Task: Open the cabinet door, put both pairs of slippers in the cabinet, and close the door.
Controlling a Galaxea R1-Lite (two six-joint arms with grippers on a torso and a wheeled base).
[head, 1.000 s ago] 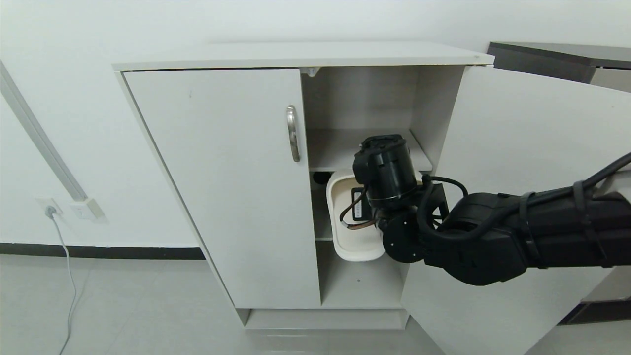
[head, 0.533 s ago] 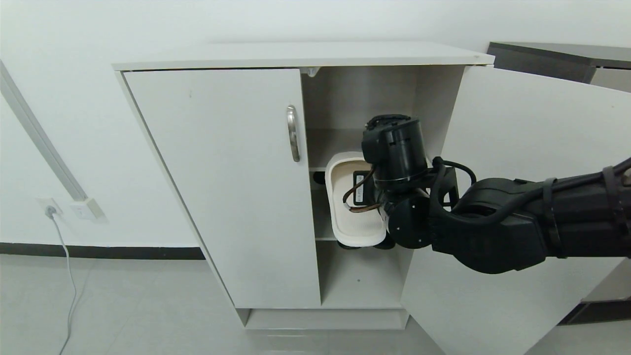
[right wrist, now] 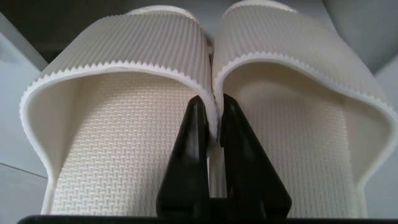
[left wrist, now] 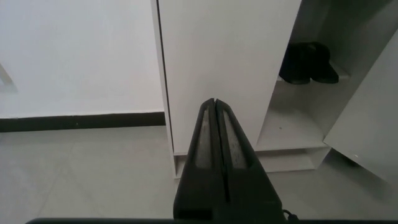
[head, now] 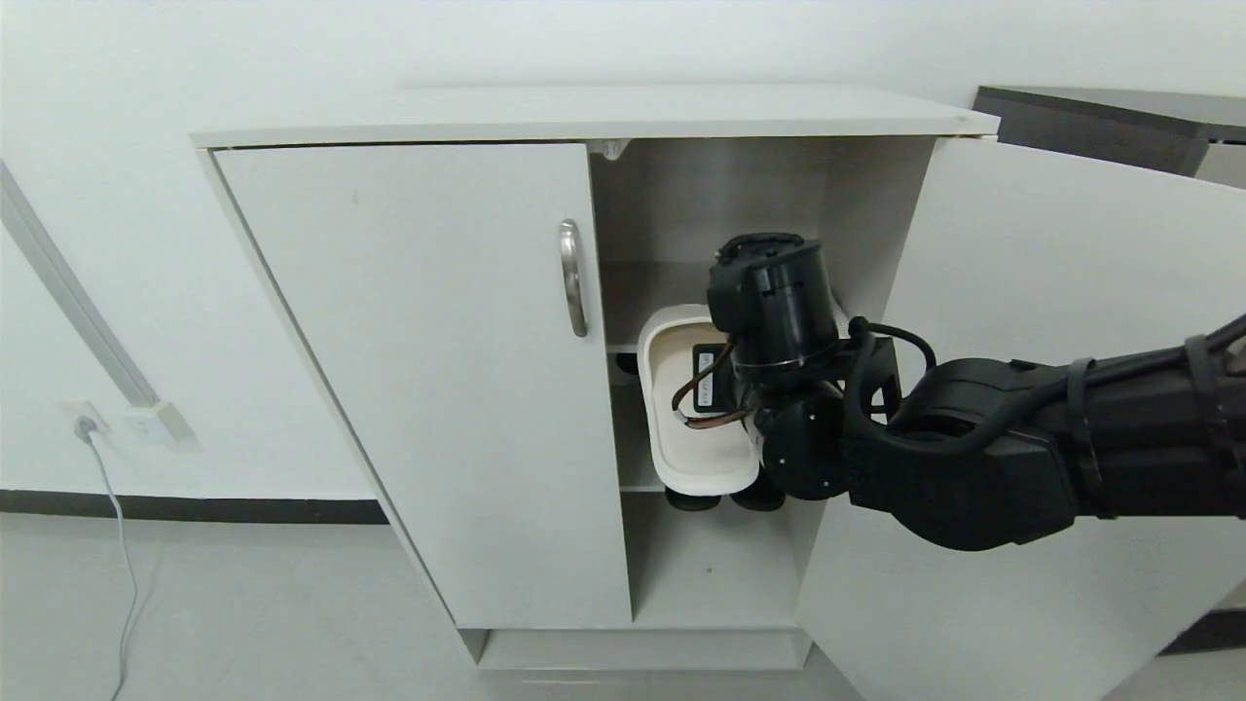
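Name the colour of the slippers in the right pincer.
Cream-white slippers, best seen in the right wrist view.

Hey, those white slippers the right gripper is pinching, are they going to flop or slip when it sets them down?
Probably light: the right gripper carries both white slippers by just their inner edges. Likely fairly stiff foam, since the straps hold their arch and the soles hang without sagging. The ribbed, textured surface should resist slipping.
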